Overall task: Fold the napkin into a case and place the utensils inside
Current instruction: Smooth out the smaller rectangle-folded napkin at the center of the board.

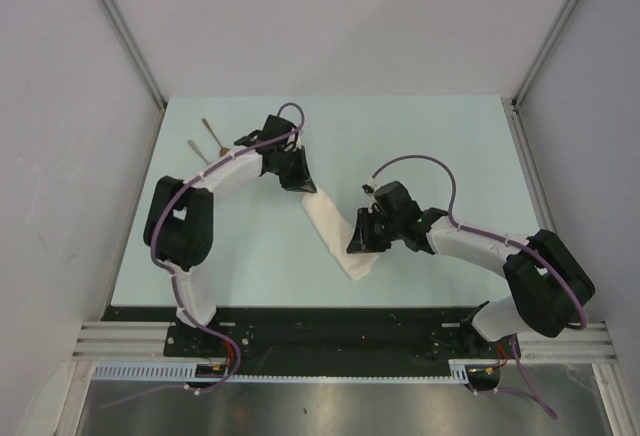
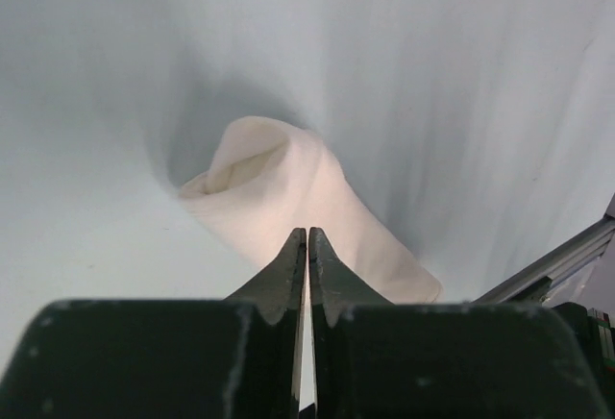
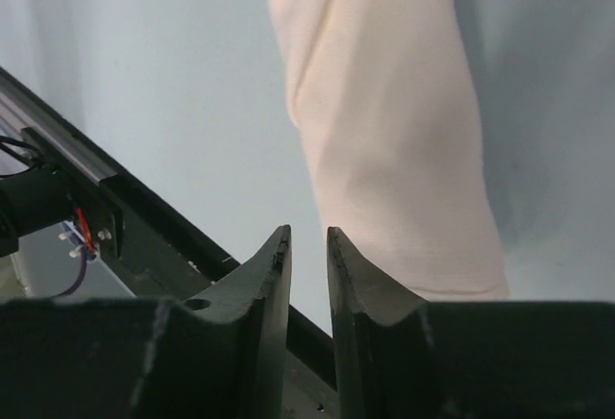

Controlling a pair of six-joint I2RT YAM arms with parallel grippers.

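A pale mint worktop (image 1: pixel 430 146) fills the middle of the top view, matte and evenly lit, with only soft shadows on it. Plain white panels close it in: a back wall (image 1: pixel 340 16) across the top of the frame, and a left wall (image 1: pixel 50 156) and a right wall (image 1: pixel 600 146) down either side. Two grey metal posts, the left post (image 1: pixel 120 31) and the right post (image 1: pixel 558 31), run diagonally to the worktop's far corners. Along the lower edge lies a black strip (image 1: pixel 330 318), then ribbed aluminium rails (image 1: pixel 120 336), a white slotted duct (image 1: pixel 140 368), and a brushed metal sheet (image 1: pixel 350 406) at the very bottom. In both wrist views the worktop looks pale blue-grey.
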